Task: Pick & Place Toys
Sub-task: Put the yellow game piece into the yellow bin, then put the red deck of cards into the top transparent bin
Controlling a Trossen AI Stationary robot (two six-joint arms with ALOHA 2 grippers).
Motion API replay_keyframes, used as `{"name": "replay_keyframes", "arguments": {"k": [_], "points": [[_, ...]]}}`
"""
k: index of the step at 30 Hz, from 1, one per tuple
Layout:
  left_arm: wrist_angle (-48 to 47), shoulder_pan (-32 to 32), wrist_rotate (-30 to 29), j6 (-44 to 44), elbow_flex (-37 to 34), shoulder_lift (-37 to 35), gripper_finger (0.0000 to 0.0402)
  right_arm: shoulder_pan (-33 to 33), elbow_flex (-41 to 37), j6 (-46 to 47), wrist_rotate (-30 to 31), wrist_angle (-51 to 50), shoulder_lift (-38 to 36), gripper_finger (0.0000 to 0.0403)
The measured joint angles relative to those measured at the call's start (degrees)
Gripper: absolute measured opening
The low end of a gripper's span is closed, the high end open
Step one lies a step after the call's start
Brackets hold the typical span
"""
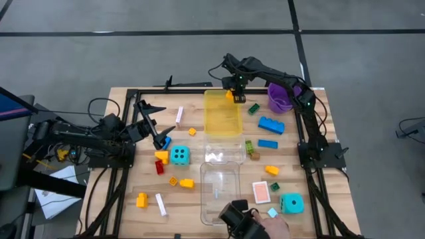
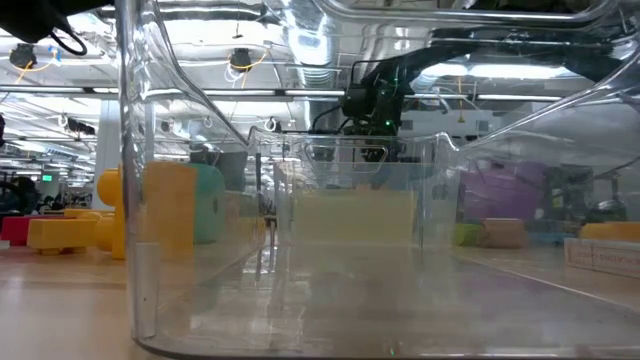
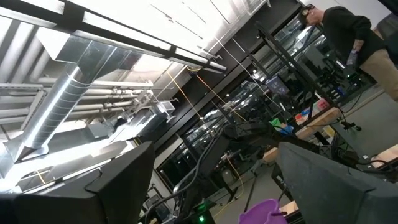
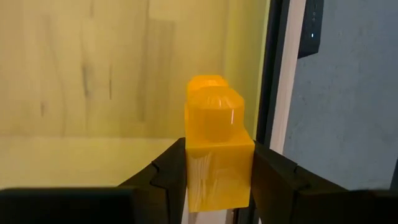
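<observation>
My right gripper [image 1: 234, 97] hangs over the far right corner of the yellow-tinted tray [image 1: 222, 118], shut on an orange two-stud brick [image 4: 214, 124]. My left gripper [image 1: 157, 131] waits open at the table's left side, tipped upward, with nothing between its fingers [image 3: 124, 180]. Other toys lie flat on the wood. Among them are a cyan die [image 1: 180, 155], a second cyan die [image 1: 291, 203], blue bricks [image 1: 271, 124], a green brick [image 1: 254, 109] and a pink card [image 1: 261, 192]. My right gripper pinches the orange brick by two opposite side walls [image 4: 194, 171] between its two fingers. The fingers come from above, pointing steeply down. The brick is lifted clear above the yellow tray's far rim, and its studded end [image 4: 214, 102] reaches past the fingertips.
A purple bucket [image 1: 279, 98] stands just right of my right gripper. A clear tray [image 1: 220, 187] lies nearer than the yellow one. A person's hand [image 1: 273, 224] shows at the near edge. Black frame rails border the table's sides.
</observation>
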Motion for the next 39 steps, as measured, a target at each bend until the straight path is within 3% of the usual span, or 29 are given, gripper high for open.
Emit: {"name": "replay_keyframes", "arguments": {"k": [9, 19, 25, 32, 35, 39], "points": [[0.00, 0.00, 0.00, 0.00, 0.00, -0.01, 0.0337, 0.02, 0.00, -0.33, -0.17, 0.24, 0.00, 0.0136], [-0.33, 0.00, 0.00, -0.02, 0.00, 0.01, 0.0337, 0.15, 0.00, -0.32, -0.19, 0.61, 0.00, 0.0192], [-0.37, 0.00, 0.00, 0.00, 0.00, -0.01, 0.0337, 0.21, 0.00, 0.03, 0.89, 0.39, -0.02, 0.0197], [-0.42, -0.01, 0.00, -0.02, 0.00, 0.01, 0.0337, 0.59, 5.25, 4.31, 2.62, -7.77, -0.75, 0.0191], [-0.42, 0.00, 0.00, -0.02, 0.00, 0.01, 0.0337, 1.09, 9.83, 8.64, 1.31, -14.37, -1.06, 0.0189], [-1.11, -0.01, 0.00, 0.00, 0.00, -0.01, 0.0337, 1.70, 13.93, 13.59, -8.34, -21.15, -3.44, 0.0189]]}}
